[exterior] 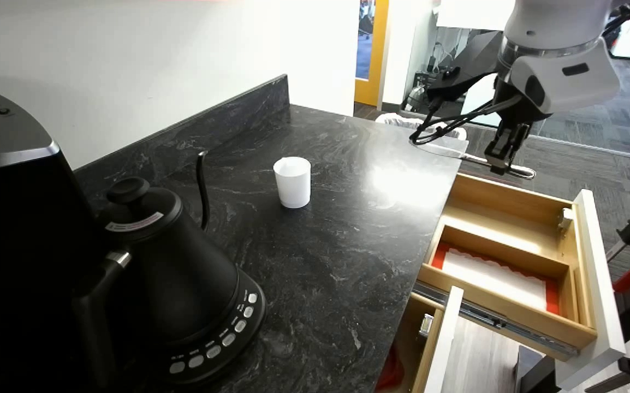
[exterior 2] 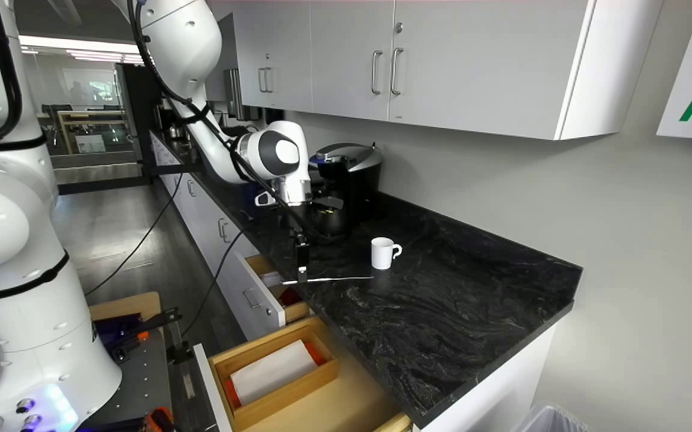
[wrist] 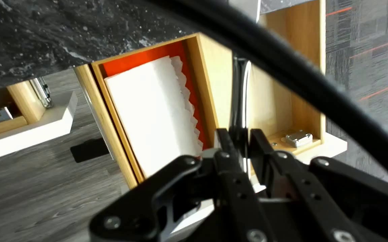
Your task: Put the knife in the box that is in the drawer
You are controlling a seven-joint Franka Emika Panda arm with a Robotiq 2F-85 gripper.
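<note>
The knife (exterior: pixel 523 172) is held level in the air, its thin length reaching over the counter edge in both exterior views (exterior 2: pixel 343 279). My gripper (exterior: pixel 500 162) is shut around its handle; the fingers also show in an exterior view (exterior 2: pixel 302 274) and in the wrist view (wrist: pixel 238 132), with the shiny knife handle (wrist: pixel 240 90) between them. The open drawer (exterior: pixel 599 273) lies below the gripper. In it is the box (exterior: pixel 511 257), a wooden compartment with red lining and white paper. In the wrist view the box (wrist: pixel 203 90) lies left of the knife. A black cable hides part of the knife.
A white cup (exterior: pixel 293 183) stands on the dark countertop (exterior: pixel 337 262). A black kettle (exterior: pixel 167 273) and a coffee machine (exterior 2: pixel 355 162) stand farther along. A lower drawer (exterior: pixel 446 338) is open beside the wide one. A loose black cable (wrist: pixel 281 50) hangs by the wrist.
</note>
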